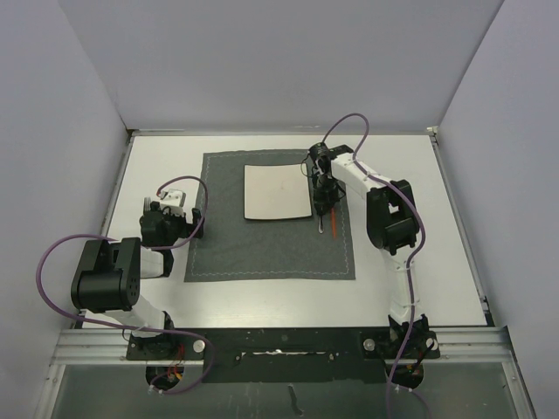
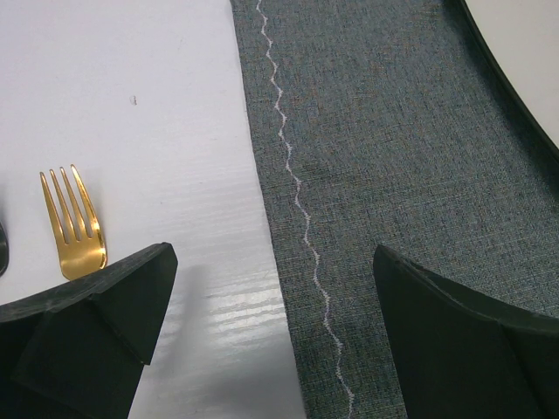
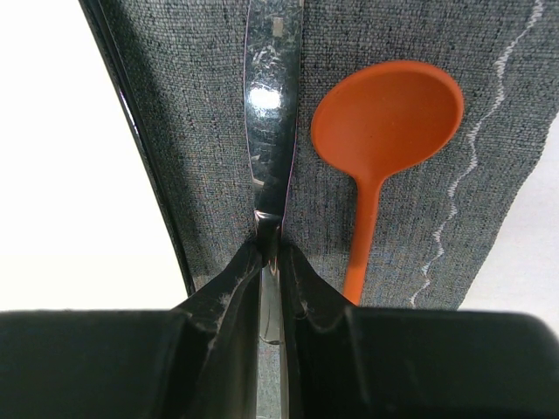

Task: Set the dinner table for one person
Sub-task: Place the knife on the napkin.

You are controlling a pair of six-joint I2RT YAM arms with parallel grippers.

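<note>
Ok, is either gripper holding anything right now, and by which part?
The right gripper is shut on the silver knife, pinching it just behind the blade. The left gripper is open, holding nothing.

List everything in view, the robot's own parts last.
dinner table: one, white, under everything
placemat: one, dark grey, table centre
plate: one, white, square, on placemat
knife: one, silver, between plate and spoon, gripped by right end effector
spoon: one, orange, on placemat right of knife
fork: one, gold, on table left of placemat
left end effector: one, black, open, above placemat's left edge, near fork
right end effector: one, black, shut on knife
</note>
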